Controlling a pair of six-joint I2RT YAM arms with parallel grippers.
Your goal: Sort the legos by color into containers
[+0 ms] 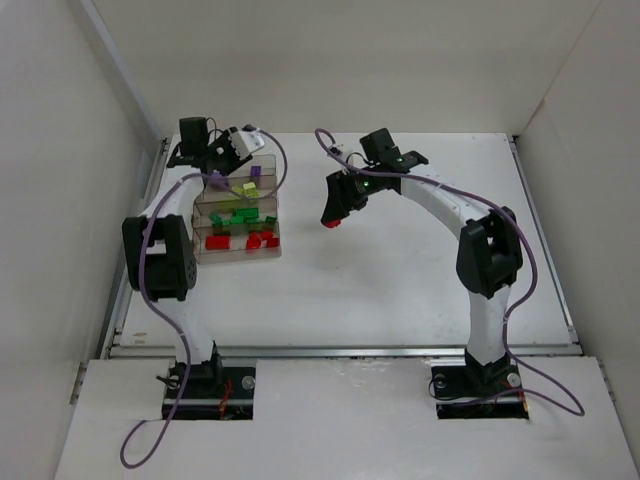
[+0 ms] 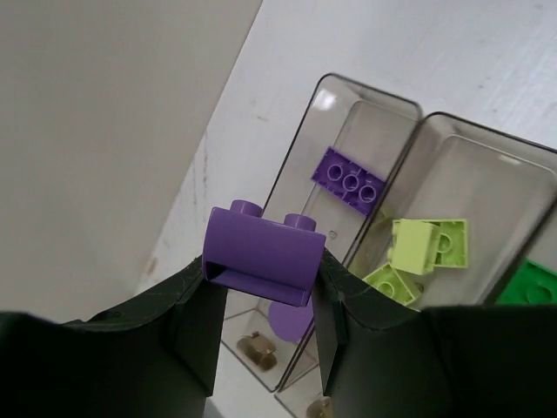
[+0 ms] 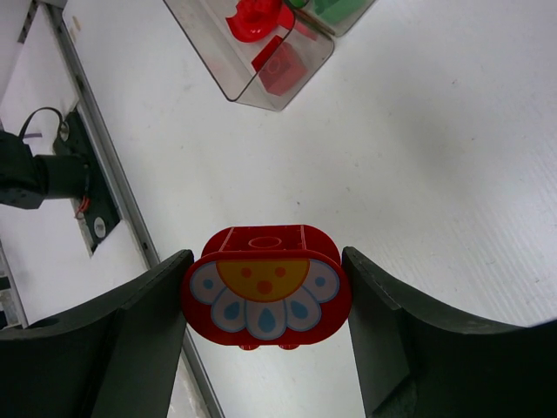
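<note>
Two grips: the left gripper (image 2: 265,294) pinches a purple brick (image 2: 261,248) by its flat sides, with the tray (image 2: 287,165) just beneath. The right gripper (image 3: 265,318) clasps the red flower piece (image 3: 265,292) across its ends. Both pieces look light, rigid and slick.

A robotics lab test cell: tall plain white panels (image 1: 60,150) stand behind and to both sides of the right arm's black claw (image 1: 332,215), a bare white tabletop (image 1: 400,280) lies beneath it, and purple cables (image 1: 284,160) trail off the white robot arms (image 1: 440,205).
</note>
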